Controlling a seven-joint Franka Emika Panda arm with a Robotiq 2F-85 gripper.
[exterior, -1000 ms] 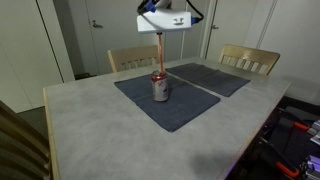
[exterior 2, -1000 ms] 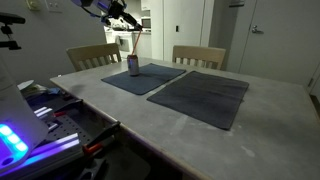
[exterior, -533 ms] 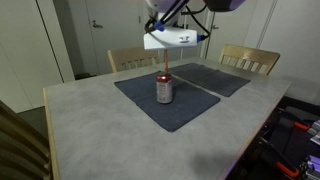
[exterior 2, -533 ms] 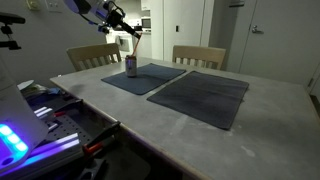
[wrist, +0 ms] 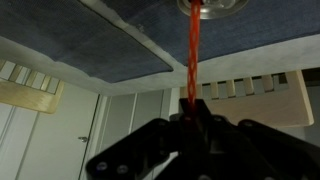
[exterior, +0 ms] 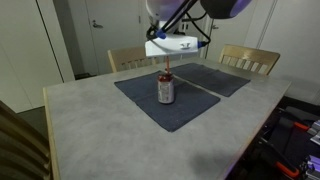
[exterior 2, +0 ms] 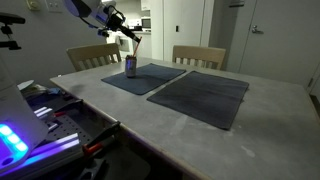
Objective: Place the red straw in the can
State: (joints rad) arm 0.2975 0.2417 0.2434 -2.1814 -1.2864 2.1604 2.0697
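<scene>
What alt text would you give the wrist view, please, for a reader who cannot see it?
Upside-down picture: a thin, straight bright red plastic straw runs from the dark gripper at the bottom up to the round silver metal can at the top edge. The can stands on a dark blue placemat.

This looks like a dining room in a home. A big grey surface (exterior: 80,120) has dark blue place mats (exterior: 170,108) on it, and wooden chairs (exterior: 249,60) stand along its far side. White doors (exterior: 100,30) are in the wall behind them.
</scene>
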